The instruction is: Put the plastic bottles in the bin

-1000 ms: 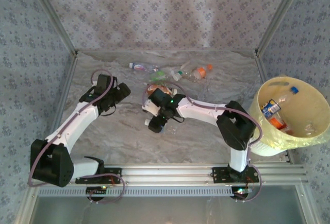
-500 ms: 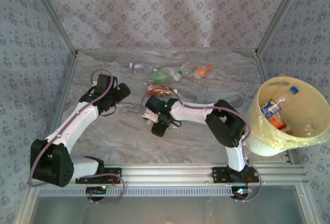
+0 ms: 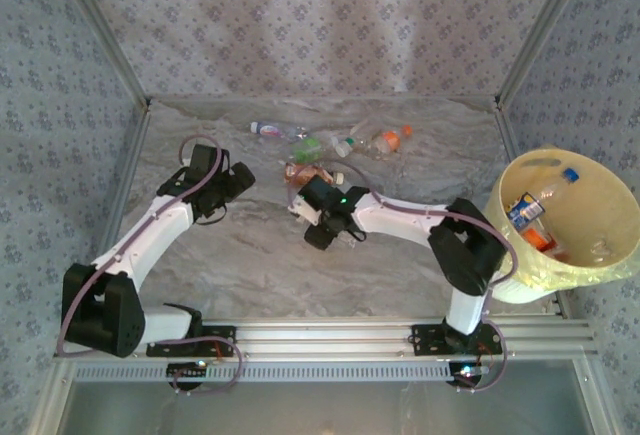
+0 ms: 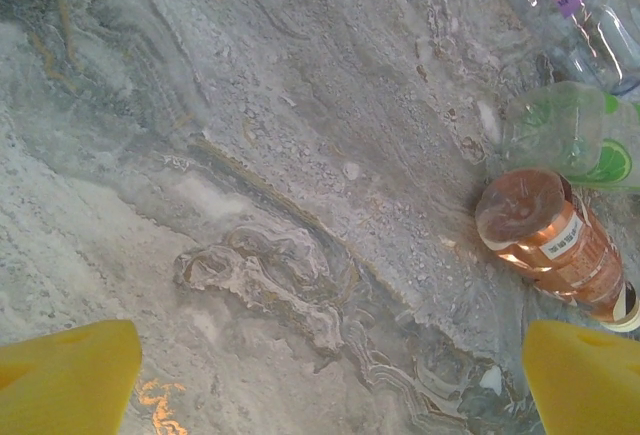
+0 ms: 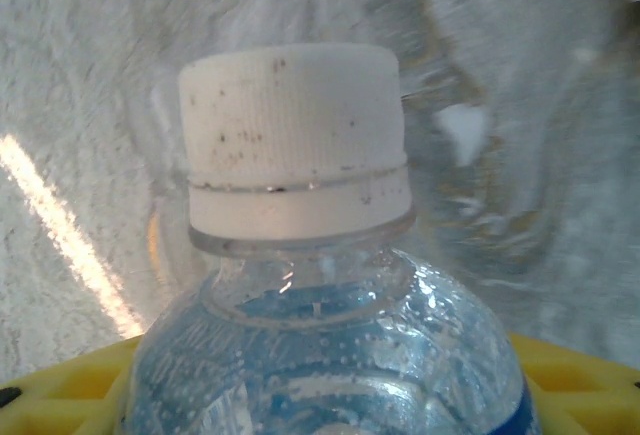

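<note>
Inside the bin (image 3: 603, 198) lie a few plastic bottles (image 3: 527, 211).

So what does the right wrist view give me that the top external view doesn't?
Right wrist: a close look at a clear bottle with a dirt-speckled white cap and a blue label, sitting between the yellow fingers. Top external: the pale-yellow bin with bottles already inside, the loose bottles farther back, the left arm and the right arm. Shared: the grey marbled table.
</note>
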